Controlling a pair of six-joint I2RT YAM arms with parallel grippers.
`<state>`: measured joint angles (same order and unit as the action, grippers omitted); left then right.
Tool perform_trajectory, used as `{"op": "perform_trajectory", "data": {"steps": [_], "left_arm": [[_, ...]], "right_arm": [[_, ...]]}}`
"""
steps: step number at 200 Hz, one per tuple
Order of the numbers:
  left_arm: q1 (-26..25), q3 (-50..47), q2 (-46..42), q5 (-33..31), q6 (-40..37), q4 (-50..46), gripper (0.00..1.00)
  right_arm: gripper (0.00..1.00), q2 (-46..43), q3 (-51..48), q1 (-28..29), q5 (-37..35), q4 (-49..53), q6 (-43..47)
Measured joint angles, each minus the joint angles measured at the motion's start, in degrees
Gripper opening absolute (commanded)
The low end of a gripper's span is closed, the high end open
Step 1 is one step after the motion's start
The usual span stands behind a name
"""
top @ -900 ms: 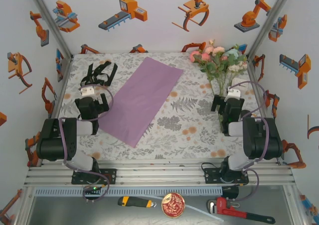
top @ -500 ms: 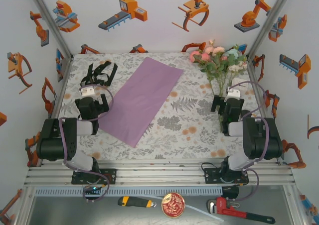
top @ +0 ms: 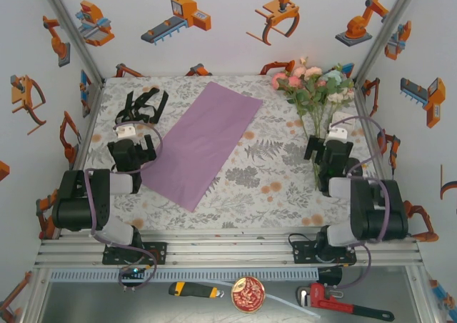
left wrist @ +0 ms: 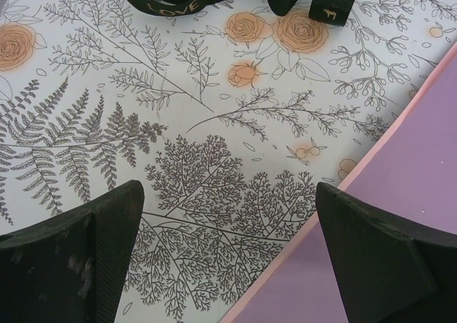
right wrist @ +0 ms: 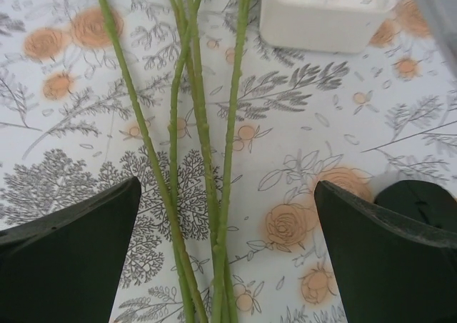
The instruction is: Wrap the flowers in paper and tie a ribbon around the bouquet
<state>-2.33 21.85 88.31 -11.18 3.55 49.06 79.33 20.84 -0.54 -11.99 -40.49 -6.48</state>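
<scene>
Plainly, the ribbon point(left wrist: 178, 3) carries gold lettering; it reads "LOVE IS".

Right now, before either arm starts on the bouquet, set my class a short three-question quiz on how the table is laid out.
1. Fill in: the black ribbon lies near the table's far ___ corner.
2. True or false: the purple paper lies flat, apart from the flowers.
3. In the right wrist view, what runs between the right gripper's open fingers? A ribbon; B green flower stems; C paper edge.
Key: 1 left; 2 true; 3 B.
</scene>
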Motion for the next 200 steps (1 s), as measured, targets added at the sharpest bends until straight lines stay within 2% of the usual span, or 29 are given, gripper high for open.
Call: {"op": "perform_trajectory", "data": {"steps": [13, 25, 44, 63, 78, 87, 113, 141, 150, 175, 200], "left_arm": [[-0.3, -0.2, -1.9, -1.3, 0.0, -1.6, 0.97], [-1.0, 0.0, -6.1, -3.0, 0.0, -5.9, 0.97], [-2.3, 4.7, -14.7, -4.0, 2.1, -18.6, 0.97], [-2.8, 15.6, -17.9, 0.1, 6.0, -30.7, 0.97], [-3.2, 24.5, -16.5, 5.5, 8.5, -37.4, 0.97], [-3.6, 30.0, -13.8, 9.4, 9.4, -41.2, 1.00], [-4.5, 44.8, -0.4, 16.6, 10.7, -50.9, 0.75], [-4.5, 54.3, 14.4, 20.3, 10.6, -57.9, 0.52], [-4.5, 56.5, 18.3, 21.0, 10.1, -60.0, 0.49], [-4.9, 62.5, 27.6, 22.6, 8.4, -65.2, 0.49], [-5.5, 67.3, 32.5, 24.6, 6.8, -68.7, 0.49]], "right_arm": [[0.93, -7.1, 3.3, 0.3, -0.3, 11.0, -3.7], [0.89, -12.8, 8.5, 0.3, 0.8, 21.1, -8.4], [0.85, -18.6, 16.0, 0.7, 8.0, 31.7, -16.8], [0.84, -19.8, 19.2, 4.5, 14.4, 37.8, -24.9], [0.84, -17.6, 19.8, 11.3, 16.4, 41.4, -30.3], [0.84, -15.0, 19.8, 16.3, 17.0, 42.6, -33.4], [0.81, -5.7, 20.0, 28.4, 17.7, 41.4, -41.4], [0.80, 5.9, 22.7, 35.7, 17.4, 36.4, -47.3], [0.80, 9.5, 24.2, 37.2, 17.1, 34.9, -48.9], [0.74, 18.9, 28.7, 39.5, 16.7, 31.4, -52.1], [0.66, 23.6, 32.5, 40.0, 16.1, 28.3, -54.0]]}}
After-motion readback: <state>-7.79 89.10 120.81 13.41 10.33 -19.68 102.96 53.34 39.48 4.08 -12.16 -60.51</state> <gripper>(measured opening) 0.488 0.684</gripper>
